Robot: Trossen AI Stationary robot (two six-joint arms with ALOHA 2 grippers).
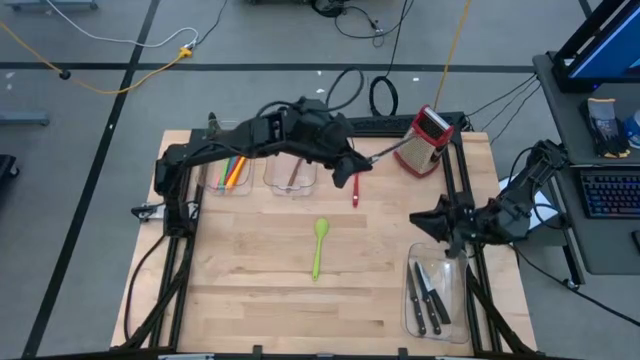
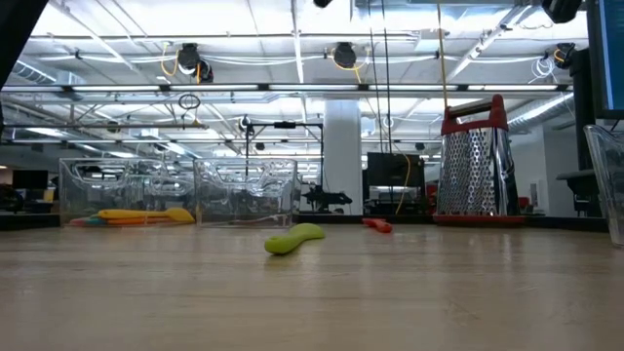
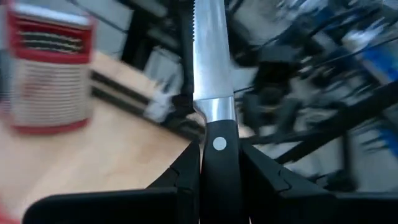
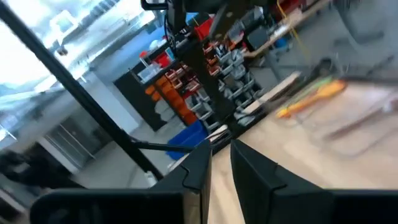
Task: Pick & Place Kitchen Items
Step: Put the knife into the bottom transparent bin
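Even, bright overhead light from ceiling strip lamps; shadows on the bench are soft. Both wrist views are motion-blurred, the box grater smeared.

I'm seeing my two matte-black jointed arms, left arm bulky and angular, right arm trailing thin dark cables, flat black wedge-shaped fingers

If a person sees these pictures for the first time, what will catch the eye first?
Probably the left hand, raised over the table's far side and shut on a black-handled steel knife whose blade points toward the red-and-silver box grater. Next, the green spoon lying alone mid-table.
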